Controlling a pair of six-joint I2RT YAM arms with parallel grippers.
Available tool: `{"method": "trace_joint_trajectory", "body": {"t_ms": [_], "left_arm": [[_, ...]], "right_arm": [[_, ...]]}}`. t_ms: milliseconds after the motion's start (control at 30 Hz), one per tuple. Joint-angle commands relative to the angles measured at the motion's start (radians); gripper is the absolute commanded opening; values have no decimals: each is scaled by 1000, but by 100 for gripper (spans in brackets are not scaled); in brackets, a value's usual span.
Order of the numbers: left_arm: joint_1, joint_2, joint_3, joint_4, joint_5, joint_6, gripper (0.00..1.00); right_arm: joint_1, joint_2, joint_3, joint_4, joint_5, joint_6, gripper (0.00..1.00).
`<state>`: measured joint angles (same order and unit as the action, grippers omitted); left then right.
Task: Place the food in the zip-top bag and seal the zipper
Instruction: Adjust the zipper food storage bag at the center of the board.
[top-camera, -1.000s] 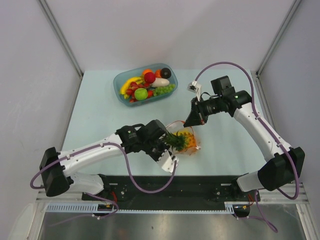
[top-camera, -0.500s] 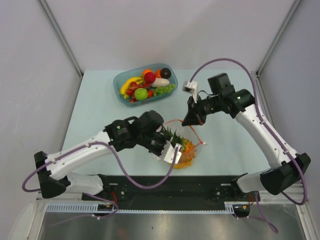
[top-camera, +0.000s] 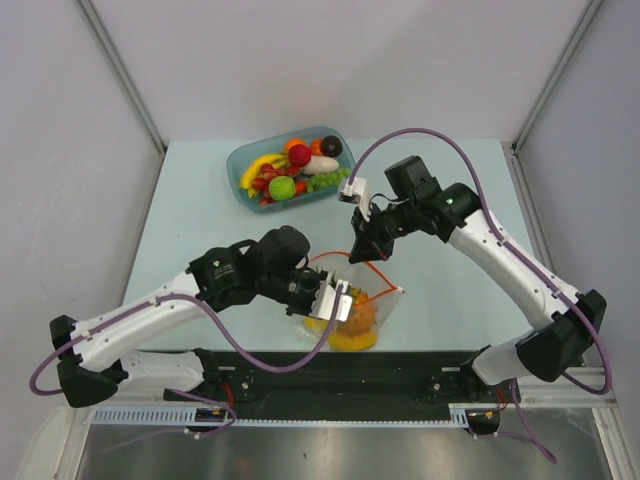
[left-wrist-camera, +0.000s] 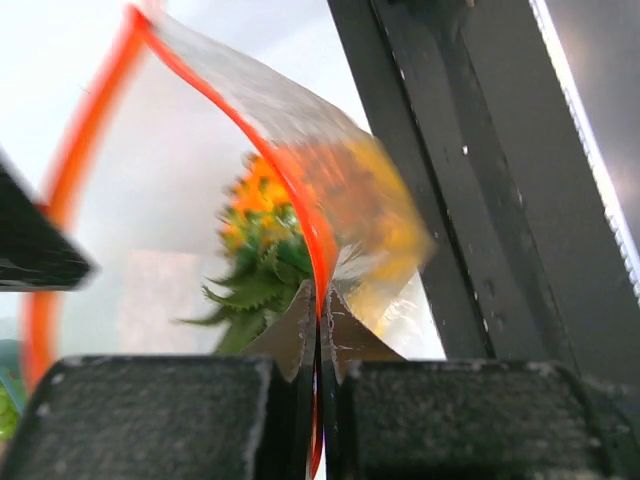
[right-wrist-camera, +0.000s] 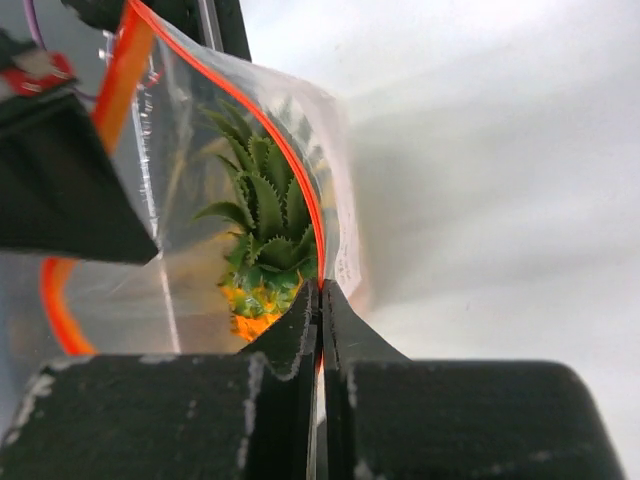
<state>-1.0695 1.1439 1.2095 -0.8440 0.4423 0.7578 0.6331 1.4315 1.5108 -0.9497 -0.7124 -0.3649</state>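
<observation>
Zip-top bag (top-camera: 365, 318) hangs at lower centre, pineapple (right-wrist-camera: 262, 230) inside. Left end effector (top-camera: 338, 303) and right end effector (top-camera: 362, 250) each pinch the zipper (top-camera: 388, 277) — its long axis spans between them, mouth gaping.

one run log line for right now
left pincer: shut on zipper | right pincer: shut on zipper | zip-top bag: mouth open, held between both | pineapple: inside bag | tray: holds fruit

Left arm: extended low across the worktop, elbow bent. Left pincer (top-camera: 325, 297): jaws pressed together, clamping the zip-top bag (top-camera: 378, 303) rim. Right arm: arched inward, wrist angled down. Right pincer (top-camera: 359, 254): jaws pressed together on the opposite rim.
</observation>
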Motion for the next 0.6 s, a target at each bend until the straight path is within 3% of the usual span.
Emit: {"method": "trace_joint_trajectory", "body": {"t_ms": [0,200,367,567], "left_arm": [[0,7,48,69,17,-118,0],[2,70,7,-90,32,-36,0],[2,-36,19,-17,26,-54,0],[2,2,31,-55,9,-61,2]], "right_arm": [[5,12,-18,20,16,-26,0],[-10,10,-14,39,-5,4,0],[-3,1,3,55,-22,17,0],[24,1,-43,66,-6,7,0]]}}
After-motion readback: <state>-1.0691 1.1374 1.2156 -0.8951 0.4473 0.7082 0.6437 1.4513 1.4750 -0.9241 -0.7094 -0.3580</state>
